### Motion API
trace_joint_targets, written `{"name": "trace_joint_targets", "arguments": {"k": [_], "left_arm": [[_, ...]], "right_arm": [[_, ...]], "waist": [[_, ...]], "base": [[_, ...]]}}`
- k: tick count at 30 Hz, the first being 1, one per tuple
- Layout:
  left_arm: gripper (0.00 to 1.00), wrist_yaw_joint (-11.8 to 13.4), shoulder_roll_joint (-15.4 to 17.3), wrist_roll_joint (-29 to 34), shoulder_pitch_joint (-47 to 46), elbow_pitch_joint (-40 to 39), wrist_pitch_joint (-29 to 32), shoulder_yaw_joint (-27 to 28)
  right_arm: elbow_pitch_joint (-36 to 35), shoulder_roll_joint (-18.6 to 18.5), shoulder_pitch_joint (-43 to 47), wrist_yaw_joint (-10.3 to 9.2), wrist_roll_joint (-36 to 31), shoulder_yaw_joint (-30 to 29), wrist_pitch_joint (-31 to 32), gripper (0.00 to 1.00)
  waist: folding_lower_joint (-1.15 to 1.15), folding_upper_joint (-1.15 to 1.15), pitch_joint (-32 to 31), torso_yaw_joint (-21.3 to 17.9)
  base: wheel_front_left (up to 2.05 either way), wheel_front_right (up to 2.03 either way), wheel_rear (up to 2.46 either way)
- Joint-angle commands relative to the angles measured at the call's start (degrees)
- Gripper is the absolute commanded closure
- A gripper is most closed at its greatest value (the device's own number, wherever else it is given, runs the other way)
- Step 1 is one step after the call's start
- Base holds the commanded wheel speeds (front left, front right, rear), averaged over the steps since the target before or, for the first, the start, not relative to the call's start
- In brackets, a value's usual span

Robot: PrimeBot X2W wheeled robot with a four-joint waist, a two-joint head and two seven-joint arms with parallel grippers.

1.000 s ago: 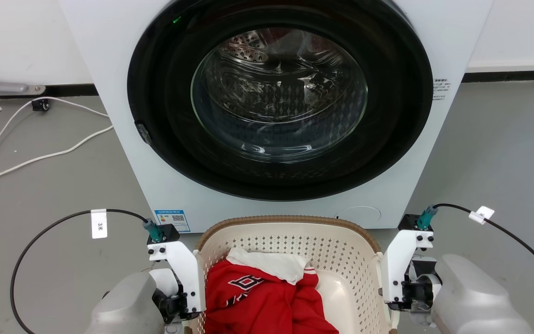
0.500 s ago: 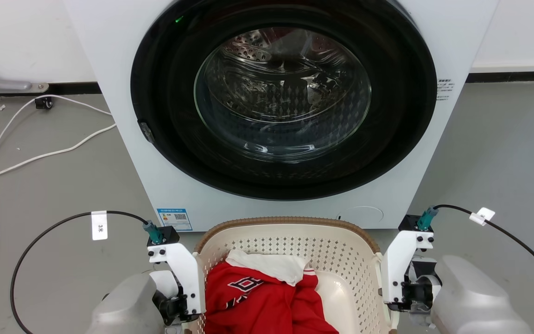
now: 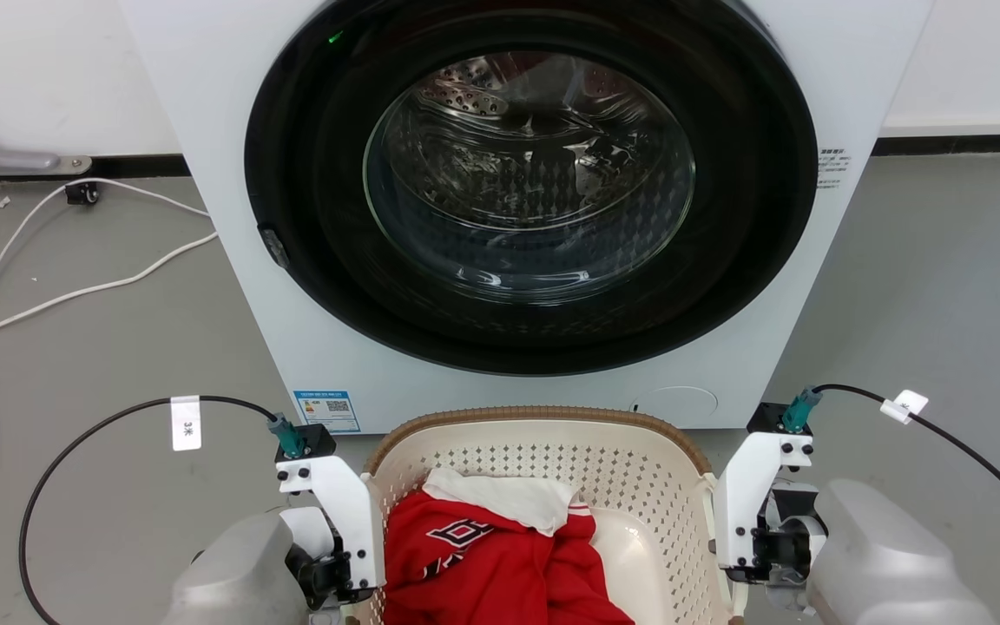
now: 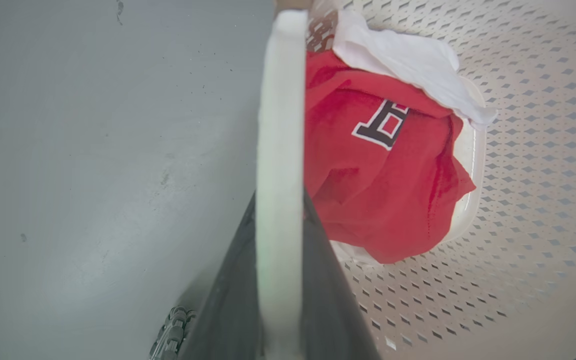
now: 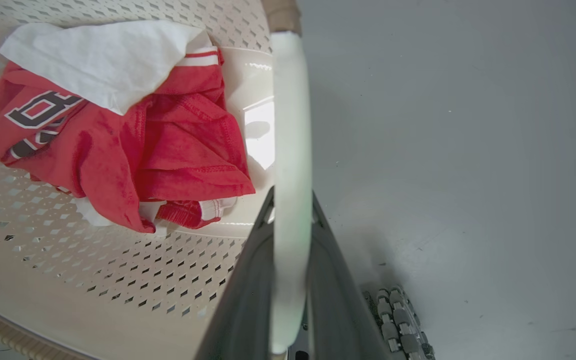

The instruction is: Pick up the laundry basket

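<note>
The laundry basket, cream with perforated walls and a brown woven rim, sits at the bottom centre of the head view, just in front of the washing machine. My left gripper is shut on its white left handle, one dark finger on each side. My right gripper is shut the same way on the white right handle. A red shirt and a white cloth lie inside. Whether the basket's base touches the floor cannot be told.
The white washing machine, with its round dark door shut, stands close behind the basket. White cables trail over the grey floor at the left. Black cables loop out from both wrists. Bare grey floor lies to the right.
The whole head view has shifted a little, so the camera moved. Both grippers stay shut on the handles and the basket keeps its place between them.
</note>
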Motion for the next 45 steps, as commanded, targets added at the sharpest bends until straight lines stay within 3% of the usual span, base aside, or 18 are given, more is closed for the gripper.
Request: {"name": "trace_joint_targets", "arguments": {"k": [1, 45], "left_arm": [[1.00, -0.27, -0.68, -0.53, -0.76, -0.27, -0.34, -0.13], [1.00, -0.28, -0.99, -3.00, -0.80, -0.36, -1.44, -1.57]], "right_arm": [[-0.34, 0.96, 0.24, 0.61, 0.10, -0.28, -0.20, 1.00], [-0.36, 1.15, 0.38, 0.63, 1.98, 1.09, 0.09, 1.00]], "waist": [[0.00, 0.00, 0.03, 0.03], [0.00, 0.00, 0.06, 0.28]], "base": [[0.00, 0.00, 0.00], [0.00, 0.00, 0.00]]}}
